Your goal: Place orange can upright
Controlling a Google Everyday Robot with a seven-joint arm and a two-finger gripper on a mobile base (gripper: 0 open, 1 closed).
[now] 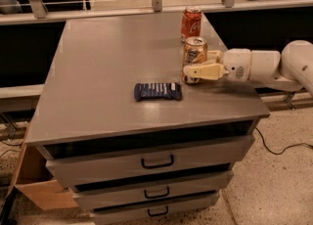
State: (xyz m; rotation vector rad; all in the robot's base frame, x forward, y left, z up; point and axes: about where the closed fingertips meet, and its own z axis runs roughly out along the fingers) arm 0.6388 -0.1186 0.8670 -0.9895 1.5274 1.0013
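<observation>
The orange can (194,49) is golden-orange with a silver top. It stands upright near the right edge of the grey table (107,57), just in front of the red Coca-Cola can (190,22). My gripper (199,64) reaches in from the right and is opening around the orange can. One cream finger (204,71) crosses the can's lower front. The other finger is behind the can on its right. The can's base is partly hidden by the front finger, but it rests on the table.
A dark blue snack packet (158,91) lies flat on the table, left of and nearer than the cans. The table has several drawers (156,160) below. The white arm (274,65) extends beyond the right table edge. A cardboard box (36,190) sits on the floor at the lower left.
</observation>
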